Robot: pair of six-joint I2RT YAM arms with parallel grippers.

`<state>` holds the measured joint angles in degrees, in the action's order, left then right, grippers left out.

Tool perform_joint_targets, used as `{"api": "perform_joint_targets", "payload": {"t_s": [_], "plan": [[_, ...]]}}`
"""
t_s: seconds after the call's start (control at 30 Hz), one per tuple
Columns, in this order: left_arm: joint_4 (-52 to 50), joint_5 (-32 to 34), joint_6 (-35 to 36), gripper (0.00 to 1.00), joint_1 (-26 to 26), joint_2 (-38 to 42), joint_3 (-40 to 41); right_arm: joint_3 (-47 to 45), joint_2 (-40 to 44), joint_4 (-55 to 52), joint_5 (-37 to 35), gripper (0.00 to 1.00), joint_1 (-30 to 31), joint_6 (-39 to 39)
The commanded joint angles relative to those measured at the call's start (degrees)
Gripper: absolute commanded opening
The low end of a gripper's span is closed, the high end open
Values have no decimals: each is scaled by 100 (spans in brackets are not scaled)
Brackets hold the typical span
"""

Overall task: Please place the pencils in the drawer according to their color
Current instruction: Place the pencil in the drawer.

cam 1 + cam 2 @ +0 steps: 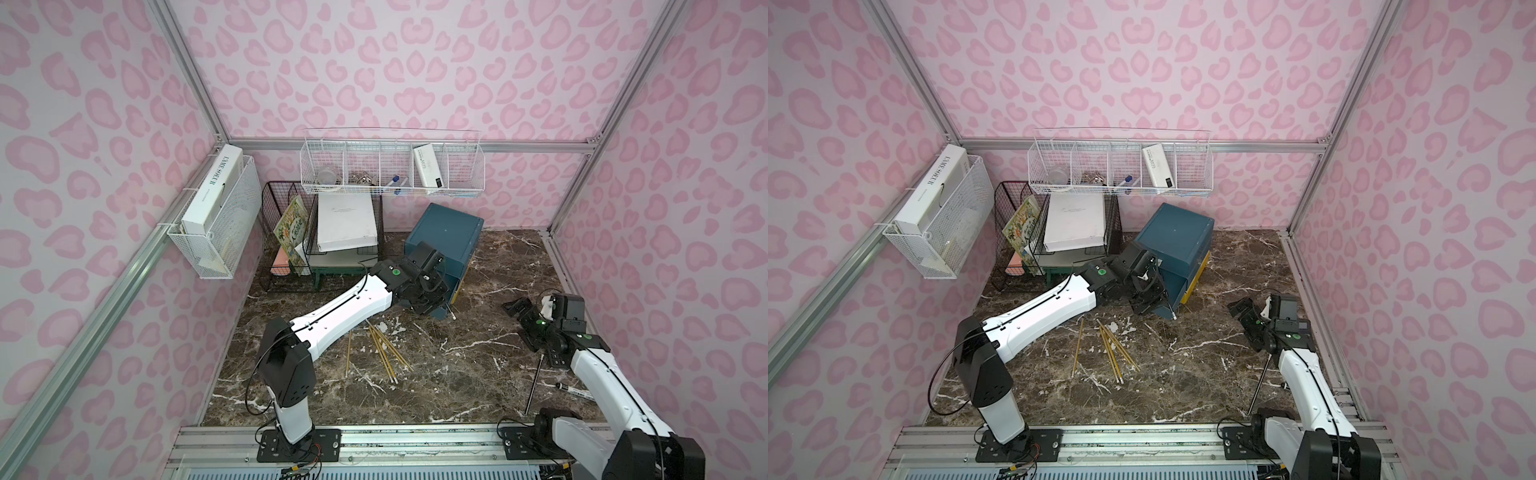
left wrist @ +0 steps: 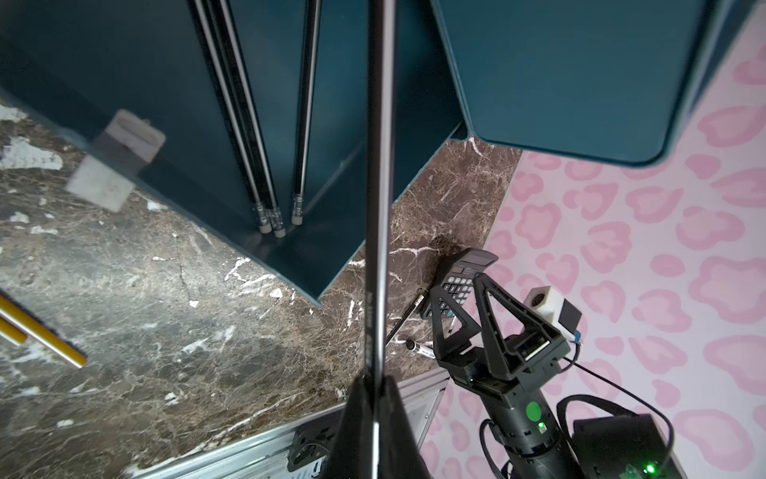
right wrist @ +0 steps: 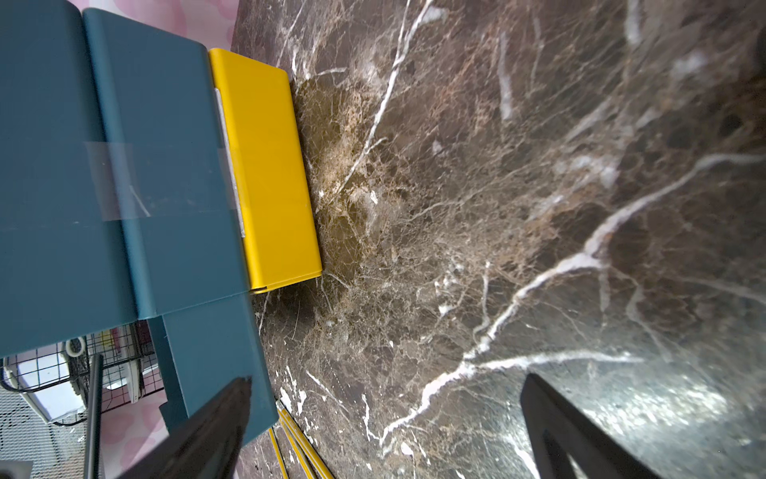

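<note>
The dark-teal drawer cabinet (image 1: 449, 232) (image 1: 1177, 232) stands skewed at the back, its lowest drawer yellow (image 3: 269, 166). A teal drawer (image 2: 166, 124) is pulled out, and three black pencils (image 2: 248, 137) lie inside it. My left gripper (image 2: 375, 385) (image 1: 436, 299) hovers over this drawer, shut on another black pencil (image 2: 379, 186). Several yellow pencils (image 1: 384, 351) (image 1: 1115, 351) lie on the marble in front. One black pencil (image 1: 535, 384) lies by the right arm. My right gripper (image 3: 385, 379) (image 1: 524, 316) is open and holds nothing, to the right of the cabinet.
A black calculator (image 2: 464, 269) and a black-capped marker (image 1: 575, 390) lie near the right arm. A black wire file rack (image 1: 286, 232) with books stands left of the cabinet. White wire baskets hang on the back wall (image 1: 390, 170) and the left wall (image 1: 220, 220).
</note>
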<state>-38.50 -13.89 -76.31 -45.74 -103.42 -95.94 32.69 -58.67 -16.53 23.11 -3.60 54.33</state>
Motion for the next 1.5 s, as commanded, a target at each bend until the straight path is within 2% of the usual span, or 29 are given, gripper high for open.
{"api": "perform_joint_targets", "payload": {"t_s": [0.0, 0.57, 1.03, 1.4, 1.47], "plan": [[-142, -330, 49, 0, 103, -172, -183, 10, -10, 54, -70, 100, 6, -18], [-150, -667, 106, 0, 461, -527, -164, 1, -81, 82, -129, 100, 3, -36], [-672, -721, 786, 0, 895, -1290, -1105, 1, -30, 14, -202, 100, -2, -44], [-832, -718, 1112, 0, 1032, -1686, -1522, 3, 11, -34, -244, 100, -9, -55], [-841, -748, 1161, 14, 1032, -1733, -1617, 14, 30, -43, -246, 100, -16, -59]]}}
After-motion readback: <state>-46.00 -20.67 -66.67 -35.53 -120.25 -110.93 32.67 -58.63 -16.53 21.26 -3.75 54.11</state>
